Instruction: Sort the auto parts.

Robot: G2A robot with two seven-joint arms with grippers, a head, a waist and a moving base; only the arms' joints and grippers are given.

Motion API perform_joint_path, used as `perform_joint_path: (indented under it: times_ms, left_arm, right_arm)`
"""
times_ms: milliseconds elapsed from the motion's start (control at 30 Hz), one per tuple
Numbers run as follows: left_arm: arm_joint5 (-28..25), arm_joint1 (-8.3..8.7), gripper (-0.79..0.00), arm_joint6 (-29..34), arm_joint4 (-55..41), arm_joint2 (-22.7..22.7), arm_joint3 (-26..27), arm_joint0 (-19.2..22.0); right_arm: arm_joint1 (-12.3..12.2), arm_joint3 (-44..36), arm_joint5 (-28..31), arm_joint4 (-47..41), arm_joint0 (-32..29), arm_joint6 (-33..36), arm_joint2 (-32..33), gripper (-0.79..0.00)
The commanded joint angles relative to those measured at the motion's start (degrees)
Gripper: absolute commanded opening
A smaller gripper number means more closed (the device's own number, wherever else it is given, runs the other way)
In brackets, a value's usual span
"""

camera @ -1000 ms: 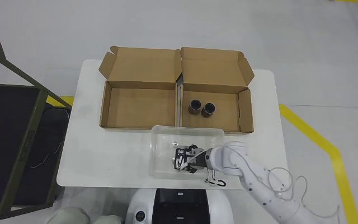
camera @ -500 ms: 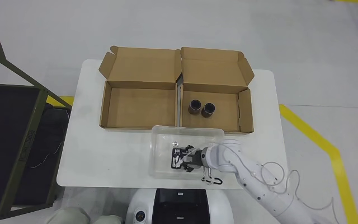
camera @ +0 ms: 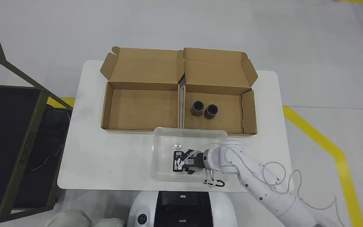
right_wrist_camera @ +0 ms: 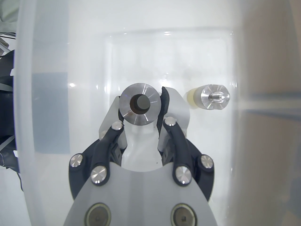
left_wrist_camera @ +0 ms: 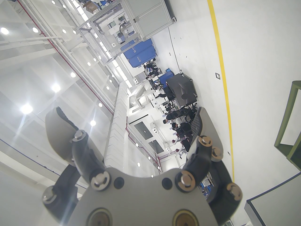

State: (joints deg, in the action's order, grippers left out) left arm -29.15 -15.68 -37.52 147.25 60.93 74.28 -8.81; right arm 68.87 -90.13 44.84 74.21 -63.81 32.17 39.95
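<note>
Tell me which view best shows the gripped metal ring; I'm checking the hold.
Right wrist view: the metal ring sits gripped in the right end effector, hole visible. Top view: mostly hidden by it. Left wrist view points elsewhere.

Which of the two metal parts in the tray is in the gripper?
The hollow part, clamped in the right gripper; the solid-tipped part lies free beside it.

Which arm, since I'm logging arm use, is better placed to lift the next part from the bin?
Right. The right gripper is inside the clear bin, shut on the metal bushing. The left gripper is open, facing the room.
</note>
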Motion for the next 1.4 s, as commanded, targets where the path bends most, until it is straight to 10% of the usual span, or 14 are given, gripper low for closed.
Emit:
perform_joint_path:
  times_ms: [0,1367]
  left_arm:
    - [0.00,0.00,0.000,0.00,0.00,0.00,0.00,0.00]
    - [0.00,0.00,0.000,0.00,0.00,0.00,0.00,0.00]
  right_arm:
    - [-0.02,-0.22,0.17,-0.06,0.05,-0.04,-0.02,-0.739]
    - [-4.27,-23.67,-0.73,2.74,-7.89,-12.11,11.71,-0.785]
